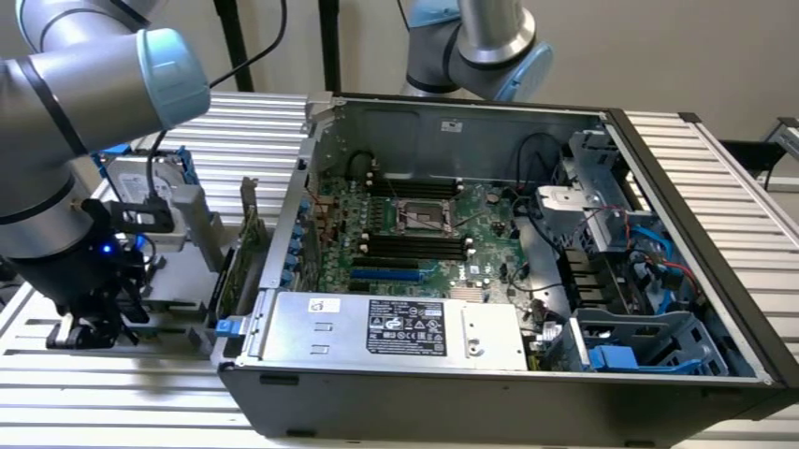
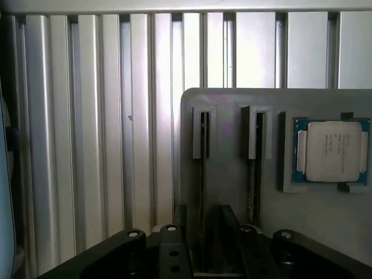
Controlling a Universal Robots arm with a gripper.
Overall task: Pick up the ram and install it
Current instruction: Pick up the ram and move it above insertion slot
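Your end effector hangs released, jaws part open with nothing between them, low over the grey holder on the ribbed surface. The ram stands on edge in a slot of that holder, just below the jaws and not gripped. A processor sits in a recess beside the slots. The holder lies near the surface's edge at the exterior view's left, beside the open case.
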